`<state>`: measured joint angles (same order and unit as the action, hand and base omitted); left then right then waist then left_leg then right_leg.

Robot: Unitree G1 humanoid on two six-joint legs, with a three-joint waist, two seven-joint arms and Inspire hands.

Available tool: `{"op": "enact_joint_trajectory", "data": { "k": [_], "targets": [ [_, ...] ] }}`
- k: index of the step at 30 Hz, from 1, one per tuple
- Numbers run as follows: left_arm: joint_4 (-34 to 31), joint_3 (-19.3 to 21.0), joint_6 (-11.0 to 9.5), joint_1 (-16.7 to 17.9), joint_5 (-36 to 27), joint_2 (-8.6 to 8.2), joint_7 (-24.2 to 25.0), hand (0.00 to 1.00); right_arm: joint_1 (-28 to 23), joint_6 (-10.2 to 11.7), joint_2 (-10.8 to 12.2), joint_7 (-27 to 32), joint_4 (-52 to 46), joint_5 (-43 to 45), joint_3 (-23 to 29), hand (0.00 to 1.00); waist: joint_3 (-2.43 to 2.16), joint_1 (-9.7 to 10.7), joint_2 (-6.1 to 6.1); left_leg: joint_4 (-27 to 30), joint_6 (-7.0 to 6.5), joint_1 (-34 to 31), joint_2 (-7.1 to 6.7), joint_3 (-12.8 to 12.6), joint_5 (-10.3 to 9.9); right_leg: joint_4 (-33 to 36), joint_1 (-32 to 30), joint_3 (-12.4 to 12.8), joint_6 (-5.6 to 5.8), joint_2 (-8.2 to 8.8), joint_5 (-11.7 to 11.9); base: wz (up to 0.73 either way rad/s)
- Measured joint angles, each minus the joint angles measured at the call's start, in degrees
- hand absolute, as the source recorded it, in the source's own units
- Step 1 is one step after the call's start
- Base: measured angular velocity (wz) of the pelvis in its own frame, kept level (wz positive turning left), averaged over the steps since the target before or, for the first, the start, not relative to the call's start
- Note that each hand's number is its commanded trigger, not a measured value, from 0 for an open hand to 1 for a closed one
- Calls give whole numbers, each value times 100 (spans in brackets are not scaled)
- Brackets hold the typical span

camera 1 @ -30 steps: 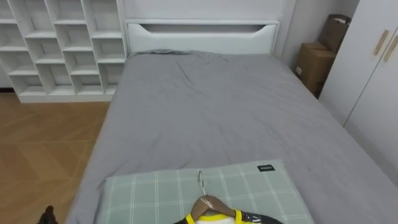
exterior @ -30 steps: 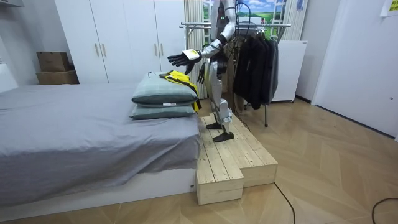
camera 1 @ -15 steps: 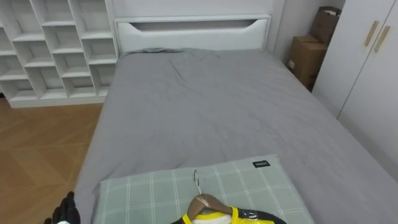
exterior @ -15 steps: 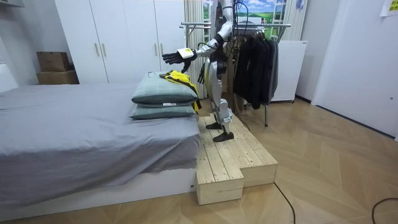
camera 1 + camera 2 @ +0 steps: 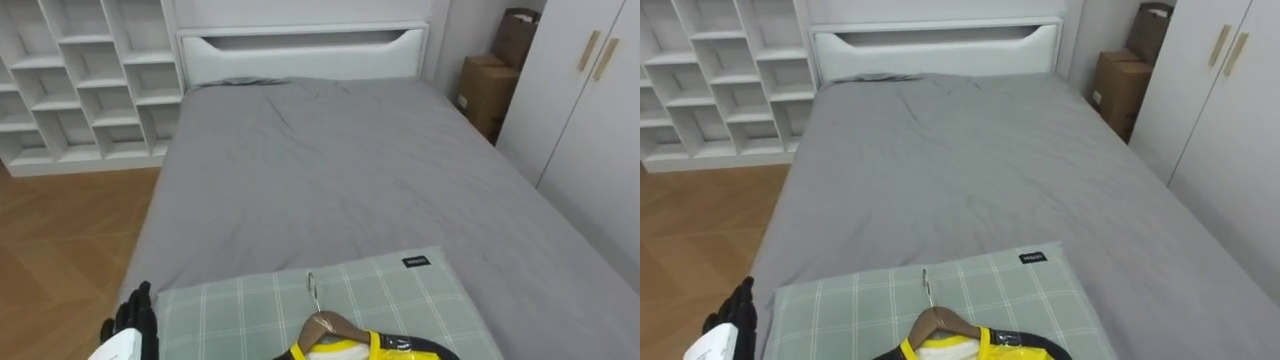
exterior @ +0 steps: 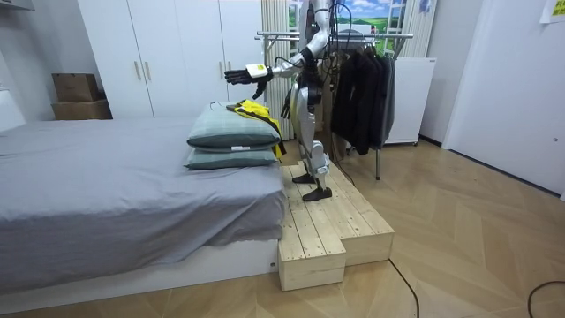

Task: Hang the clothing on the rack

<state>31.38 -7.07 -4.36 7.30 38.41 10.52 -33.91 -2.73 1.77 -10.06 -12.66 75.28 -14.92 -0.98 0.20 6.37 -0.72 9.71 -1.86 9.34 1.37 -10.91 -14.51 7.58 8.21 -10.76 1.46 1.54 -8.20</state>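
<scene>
Bedroom, wood floor (image 5: 60, 230). Grey bed (image 5: 330, 170) straight ahead, cover soft and lightly creased, white headboard (image 5: 300, 50) at far end. White shelf (image 5: 80, 90) left of bed, wardrobe (image 5: 590, 130) to right, cardboard boxes (image 5: 482, 90) in far right corner. In room view: standing on wooden platform (image 6: 327, 221) at near end of bed, rack (image 6: 353, 37) of dark clothes behind.

Position of work item:
- Yellow-and-black garment (image 5: 345, 348) on wooden hanger (image 5: 330, 328), lying on green checked pillow (image 5: 230, 310) at near end of bed.
- Metal hook (image 5: 313, 290) flat on pillow, pointing toward headboard.

Left hand (image 5: 133, 318): fingers straight and spread, holding nothing. Raised by left edge of pillow, apart from garment.

Handling, judged from appearance:
- Garment probably light and limp; no support to be expected from fabric alone.
- Hanger stiff; best taken at neck, just below hook.
- Avoid lifting by cloth: likely to slide off hanger shoulders.
- Pillow soft; expect give under any downward press.
- Hook thin and possibly prone to snag on pillow cover; lift clear before swinging toward rack.
</scene>
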Motion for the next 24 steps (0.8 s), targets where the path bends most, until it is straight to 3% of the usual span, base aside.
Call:
{"op": "enact_joint_trajectory", "data": {
  "k": [8, 12, 14, 24],
  "targets": [
    [-45, -76, 35, -22, 255, 1, 193, 0, -7, 18, -30, 70, 9, -11, 9, 0, 23, 31, -2, -20, 0, -5, 0, -64, 0, 0, -36, 113, 0, -2, 0, -4],
    [-107, -239, 30, -102, 509, 6, 193, 0, 8, 24, -82, 108, 9, -27, 2, 0, 2, 123, -28, -3, -2, -131, -4, -126, 1, 16, -190, 167, 0, 5, 1, -8],
    [-107, -274, 27, -136, 508, 5, 195, 0, 29, 30, -94, 124, 20, -25, 2, 0, -32, 156, -60, -4, -2, -167, -4, -154, 1, 16, -243, 211, -1, -8, 2, -8],
    [14, -600, 30, -444, 493, 13, 503, 0, 112, 70, -124, 180, 3, -75, -285, 0, -25, 180, -68, 6, 1, -212, 1, -172, 5, 20, -298, 258, -1, -5, 2, 0]
  ]
}}
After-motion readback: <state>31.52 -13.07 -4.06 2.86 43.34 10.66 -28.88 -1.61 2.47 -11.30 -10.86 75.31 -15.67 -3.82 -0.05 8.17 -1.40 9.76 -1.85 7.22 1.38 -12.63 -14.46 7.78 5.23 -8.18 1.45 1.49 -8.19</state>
